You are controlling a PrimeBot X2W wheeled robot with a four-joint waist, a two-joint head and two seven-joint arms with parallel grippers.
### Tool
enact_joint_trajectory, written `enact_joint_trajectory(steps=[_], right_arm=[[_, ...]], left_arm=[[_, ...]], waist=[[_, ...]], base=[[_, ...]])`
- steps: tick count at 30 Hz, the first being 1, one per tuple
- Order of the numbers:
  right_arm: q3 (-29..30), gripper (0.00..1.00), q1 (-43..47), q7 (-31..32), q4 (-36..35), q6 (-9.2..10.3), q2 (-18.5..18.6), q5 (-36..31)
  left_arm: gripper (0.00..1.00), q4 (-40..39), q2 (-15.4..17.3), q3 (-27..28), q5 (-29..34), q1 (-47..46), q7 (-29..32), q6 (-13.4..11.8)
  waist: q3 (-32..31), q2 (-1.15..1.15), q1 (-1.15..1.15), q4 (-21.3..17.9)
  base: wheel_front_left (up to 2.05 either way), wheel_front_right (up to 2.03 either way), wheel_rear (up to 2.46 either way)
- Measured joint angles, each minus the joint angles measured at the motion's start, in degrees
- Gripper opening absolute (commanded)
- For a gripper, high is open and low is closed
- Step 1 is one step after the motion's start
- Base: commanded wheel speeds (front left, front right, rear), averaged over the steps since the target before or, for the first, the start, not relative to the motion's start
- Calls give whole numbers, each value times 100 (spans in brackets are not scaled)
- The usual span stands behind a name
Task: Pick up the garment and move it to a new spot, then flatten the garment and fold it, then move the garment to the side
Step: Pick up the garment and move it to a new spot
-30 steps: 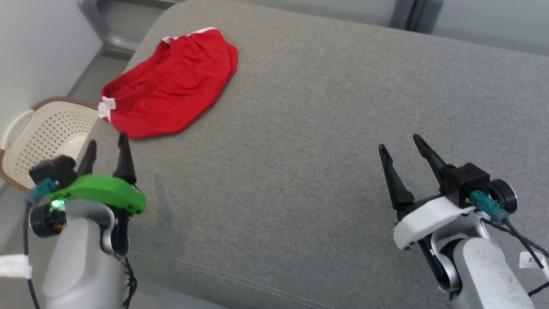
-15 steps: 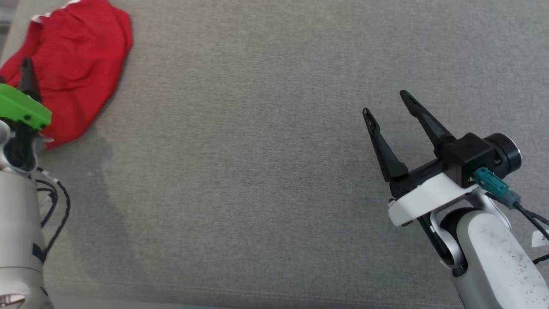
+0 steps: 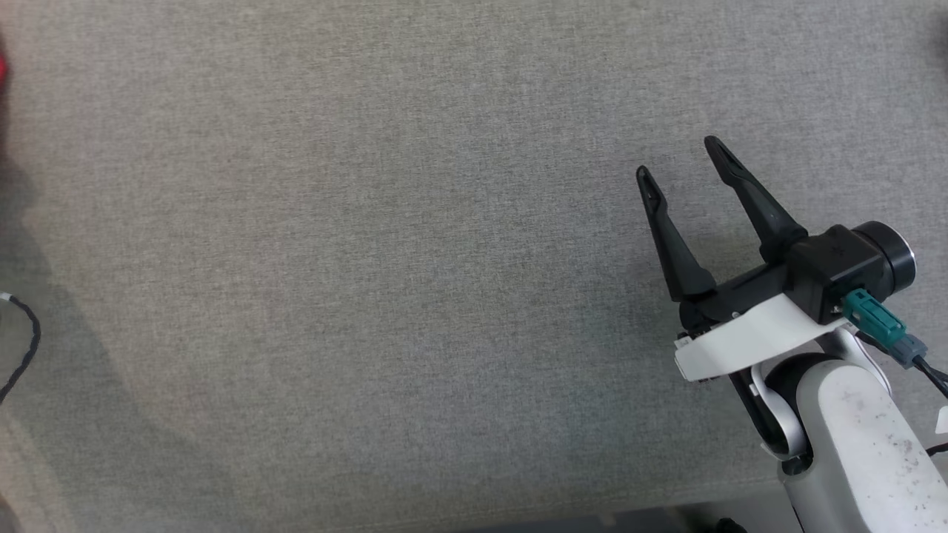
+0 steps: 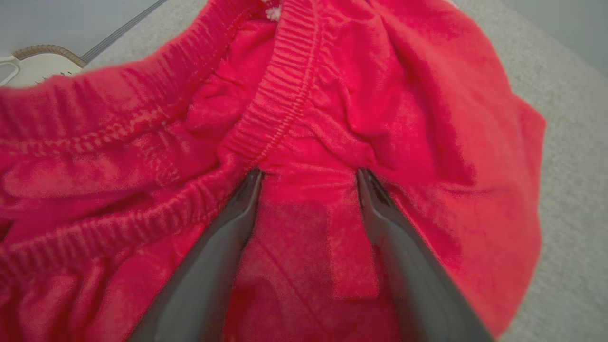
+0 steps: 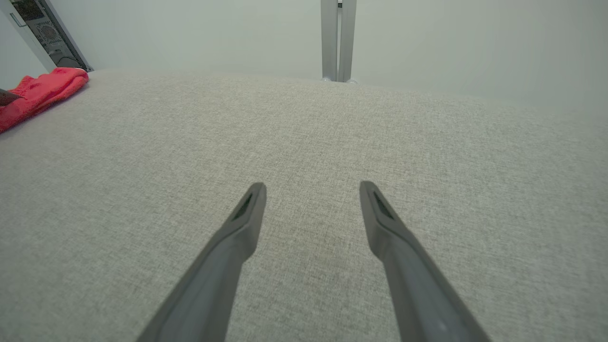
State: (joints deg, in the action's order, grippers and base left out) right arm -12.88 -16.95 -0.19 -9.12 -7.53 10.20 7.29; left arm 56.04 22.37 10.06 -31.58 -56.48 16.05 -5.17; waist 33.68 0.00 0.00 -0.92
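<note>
Two dark fingers of my left gripper [image 4: 308, 175] stand as wide apart as they go, with nothing clamped between them. In my left wrist view their tips sit at the surface of the red garment [image 4: 427, 95], and a flat band of its cloth lies in the gap between them. I cannot tell whether the tips press into the fabric or only meet it. The garment is crumpled, and its ribbed waistband [image 4: 280, 95] runs up from just above the fingertip at that view's left. It lies on a grey fabric cushion [image 4: 570, 142], which shows along the right edge of that view. At the top left corner, beyond the garment, is part of a pale basket [image 4: 33, 66] with a brown rim.

My right gripper [image 3: 678, 158] is also fully open and holds nothing. In the head view it is at the lower right, fingers pointing up and slightly left over bare cushion. A black housing [image 3: 844, 259] with a teal plug [image 3: 874, 326] sits behind the fingers. In my right wrist view the garment is a low red heap at the far left of the cushion, well apart from these fingers. A grey metal post [image 5: 338, 38] stands beyond the cushion's far edge.
</note>
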Motion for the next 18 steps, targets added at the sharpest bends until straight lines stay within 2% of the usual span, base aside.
enact_joint_trajectory(steps=[1, 2, 13, 18], right_arm=[[13, 100, -1, -18, 11, 0, 0, 0], [25, 100, -3, -27, 23, 0, 0, 0], [-84, 100, -47, -199, 491, 0, -129, 82], [-197, 100, 13, -260, 783, 0, -192, 191]], left_arm=[[18, -7, 41, -7, 9, -2, 4, -14], [0, -21, 63, -5, 8, -2, 8, -13], [0, -463, 159, -190, -15, 158, 330, 370], [0, -1113, 252, -446, 102, 107, 333, 623]], waist=[[35, 0, 0, -56], [58, 0, 0, -98], [-298, 0, 0, -207], [-767, 0, 0, -97]], base=[[0, 0, 0], [0, 0, 0], [0, 0, 0], [0, 0, 0]])
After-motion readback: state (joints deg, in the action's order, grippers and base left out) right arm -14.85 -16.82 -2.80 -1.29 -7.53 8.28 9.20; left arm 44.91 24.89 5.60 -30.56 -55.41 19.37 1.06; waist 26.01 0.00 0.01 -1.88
